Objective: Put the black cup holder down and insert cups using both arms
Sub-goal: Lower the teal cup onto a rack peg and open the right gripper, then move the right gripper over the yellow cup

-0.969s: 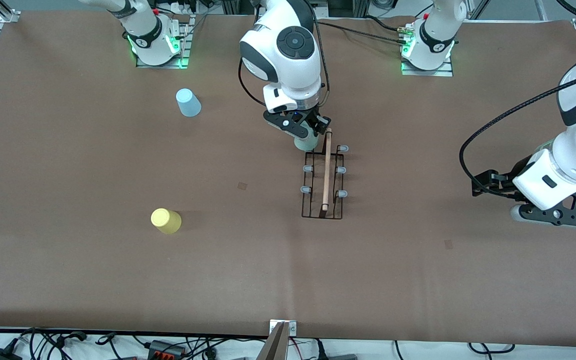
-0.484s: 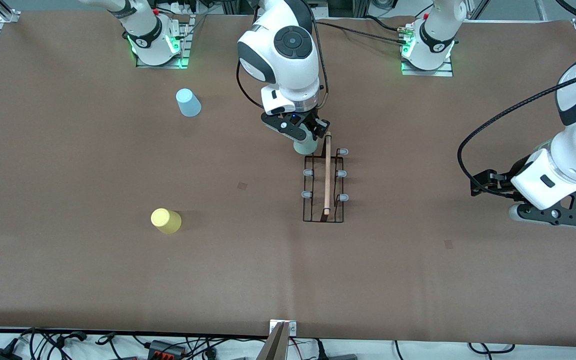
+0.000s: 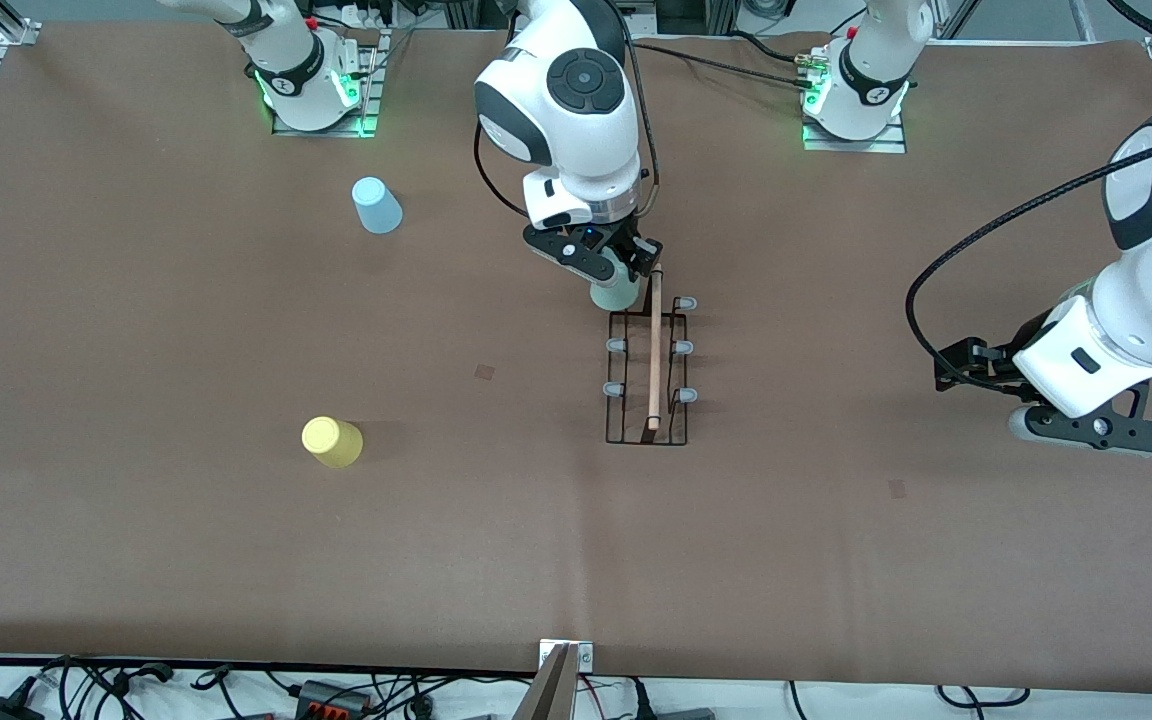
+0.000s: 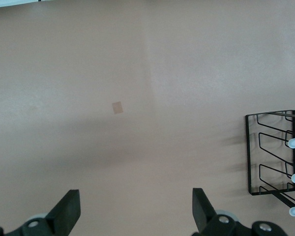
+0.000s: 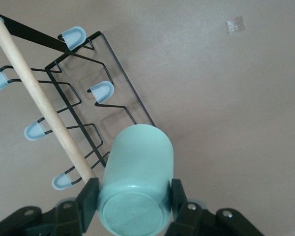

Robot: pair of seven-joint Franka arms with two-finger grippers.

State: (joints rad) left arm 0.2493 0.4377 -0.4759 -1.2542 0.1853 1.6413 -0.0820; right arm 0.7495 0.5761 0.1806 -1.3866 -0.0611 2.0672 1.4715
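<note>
The black cup holder (image 3: 647, 372) stands mid-table with its wooden rod handle (image 3: 655, 350) and grey-blue capped prongs (image 3: 616, 345). My right gripper (image 3: 614, 270) is shut on the pale green cup (image 3: 613, 293), upside down, over the holder's end nearest the robot bases; the right wrist view shows the cup (image 5: 135, 179) between the fingers (image 5: 87, 196) beside the rod (image 5: 44, 105). The light blue cup (image 3: 376, 205) and the yellow cup (image 3: 332, 441) stand upside down toward the right arm's end. My left gripper (image 4: 135, 214) is open and empty above bare table, the holder (image 4: 275, 152) at the view's edge.
Small tape marks sit on the brown table cover (image 3: 485, 372) (image 3: 897, 488). The arm bases (image 3: 316, 85) (image 3: 856, 100) stand along the table's edge. Cables lie past the table's edge nearest the front camera.
The holder has shifted slightly toward the front camera since the earliest frame. My right gripper with the green cup has shifted slightly. My left arm has drifted a little toward the holder.
</note>
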